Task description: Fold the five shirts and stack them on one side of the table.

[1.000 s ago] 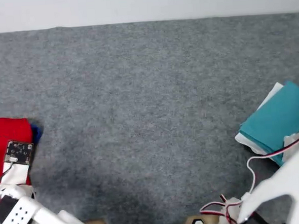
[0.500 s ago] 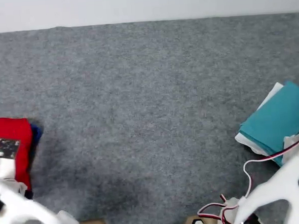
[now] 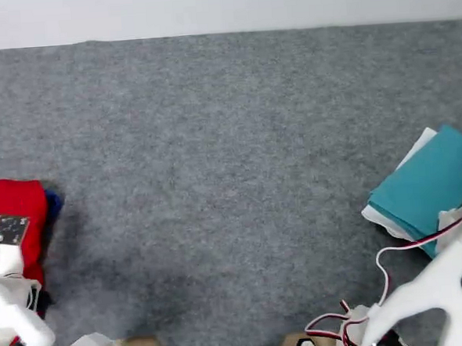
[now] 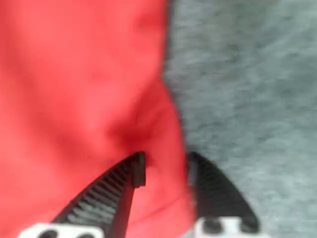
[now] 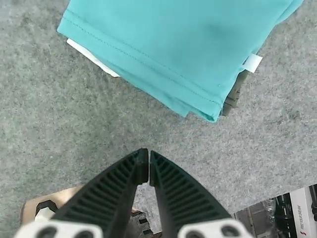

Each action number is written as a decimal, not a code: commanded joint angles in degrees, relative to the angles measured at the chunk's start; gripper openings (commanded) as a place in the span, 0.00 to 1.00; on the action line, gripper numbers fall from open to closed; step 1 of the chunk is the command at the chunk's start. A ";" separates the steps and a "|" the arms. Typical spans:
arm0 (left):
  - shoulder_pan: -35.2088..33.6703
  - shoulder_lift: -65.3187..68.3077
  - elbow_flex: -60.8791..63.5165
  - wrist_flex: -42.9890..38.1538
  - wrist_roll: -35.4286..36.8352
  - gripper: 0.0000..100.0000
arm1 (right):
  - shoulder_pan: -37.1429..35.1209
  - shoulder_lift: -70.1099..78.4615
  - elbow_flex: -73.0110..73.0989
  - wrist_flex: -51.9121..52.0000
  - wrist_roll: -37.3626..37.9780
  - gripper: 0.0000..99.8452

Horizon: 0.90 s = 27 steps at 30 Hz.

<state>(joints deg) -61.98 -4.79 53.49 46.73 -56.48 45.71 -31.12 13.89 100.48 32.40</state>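
My left claw is spread astride the border of the red shirt, at the left edge of the counter; my right claw is pressed together, empty, near the teal shirt at the right edge; I judge that the next move is to pinch the red cloth firmly.

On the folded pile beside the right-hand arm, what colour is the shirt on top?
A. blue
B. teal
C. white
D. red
B: the teal shirt lies on top of the pile, with the edge of a white cloth peeking out from underneath it.
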 commanded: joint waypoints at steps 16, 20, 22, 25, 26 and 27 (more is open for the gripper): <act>17.05 -30.86 -10.95 18.20 19.78 0.01 | 0.57 -6.64 -0.26 2.33 -0.62 0.01; 25.58 -38.33 -15.52 22.15 28.40 0.01 | 0.66 -8.92 -0.18 2.33 -0.62 0.01; 30.77 -41.23 -17.63 23.56 32.70 0.01 | 0.75 -9.89 -0.18 2.33 -0.53 0.01; 38.77 -44.31 -20.53 23.91 39.47 0.01 | 0.75 -11.47 0.35 2.33 -0.44 0.01; 41.41 -45.10 -21.58 23.65 41.49 0.01 | 0.66 -12.18 1.23 2.33 -0.44 0.01; 44.04 -45.63 -22.81 23.47 43.16 0.01 | 0.57 -12.88 2.55 2.33 -0.35 0.01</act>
<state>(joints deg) -25.41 -47.16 35.21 70.20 -18.86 45.98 -41.58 15.03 100.48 32.40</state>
